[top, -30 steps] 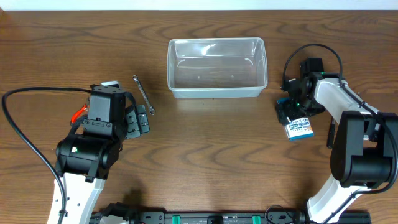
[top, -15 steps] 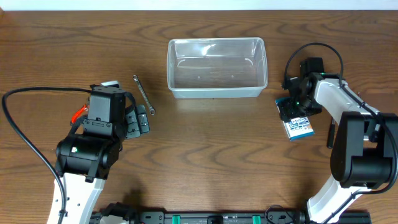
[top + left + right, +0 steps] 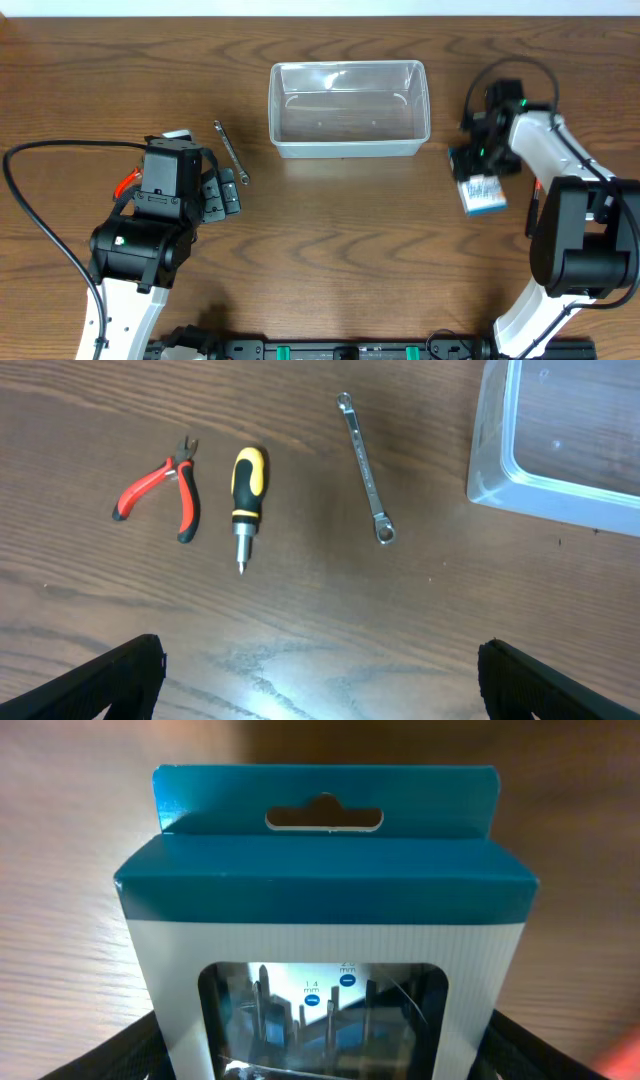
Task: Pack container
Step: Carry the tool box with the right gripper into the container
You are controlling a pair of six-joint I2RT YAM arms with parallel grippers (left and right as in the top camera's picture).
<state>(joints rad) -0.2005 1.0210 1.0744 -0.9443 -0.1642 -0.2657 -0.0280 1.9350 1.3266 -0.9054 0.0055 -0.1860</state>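
The left pincer (image 3: 222, 192) hangs over the table (image 3: 350, 250) with its jaws spread wide and nothing between them. In its wrist view the two dark fingertips (image 3: 110, 680) sit in the bottom corners, well apart. Three tools lie on the wood beyond it: red-handled pliers (image 3: 165, 485), then a yellow-and-black screwdriver (image 3: 246, 490), then a slim wrench (image 3: 365, 465). The overhead view shows the wrench (image 3: 230, 152) plainly, but the arm hides all but a sliver of red from the pliers, and the screwdriver cannot be seen there.

The container (image 3: 348, 145) stands mid-table toward the far edge, right of the wrench and apart from the left pincer. It is clear-walled, and nothing is visible inside. Only its near-left corner (image 3: 500, 470) enters the left wrist view.

Right of the container and near it, the right pincer (image 3: 478, 165) pinches a box (image 3: 483, 195). Its jaws are partly open, set against the box's two sides. The right wrist view is filled by this box (image 3: 325, 920), which has a teal top with a hang slot, a white body and a window showing small metal pieces. The dark fingers (image 3: 130, 1050) flank its lower edges. Neither the container nor the tools appear in that view.
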